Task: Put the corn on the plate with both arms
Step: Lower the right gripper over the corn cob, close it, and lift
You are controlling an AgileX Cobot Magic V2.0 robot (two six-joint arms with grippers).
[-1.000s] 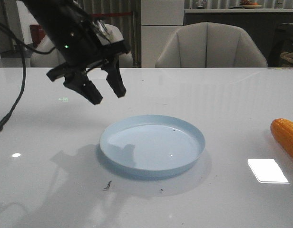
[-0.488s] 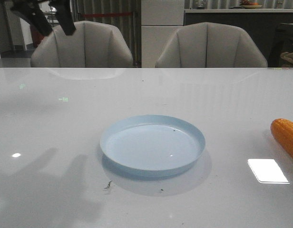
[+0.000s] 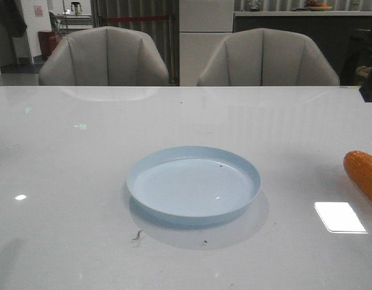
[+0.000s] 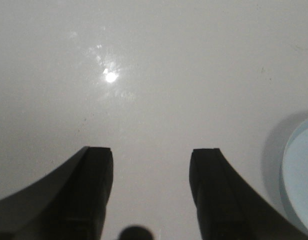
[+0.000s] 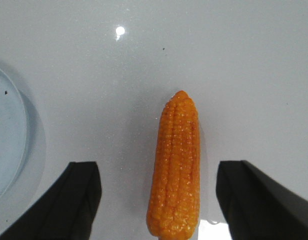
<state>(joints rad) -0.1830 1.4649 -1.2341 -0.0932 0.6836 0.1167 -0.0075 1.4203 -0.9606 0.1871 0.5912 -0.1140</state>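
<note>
Both of my grippers hang above the white table (image 3: 83,181) with jaws spread wide and nothing between them. My right gripper (image 5: 159,200) looks down at a slant on the corn (image 5: 175,167), which lies flat on the table in the gap between my fingers (image 5: 76,195), touching neither. In the front view the cob sits at the table's right edge, well apart from the pale blue plate (image 3: 193,187) in the middle. My left gripper (image 4: 151,187) hovers over bare table, the plate's rim just beside it.
</note>
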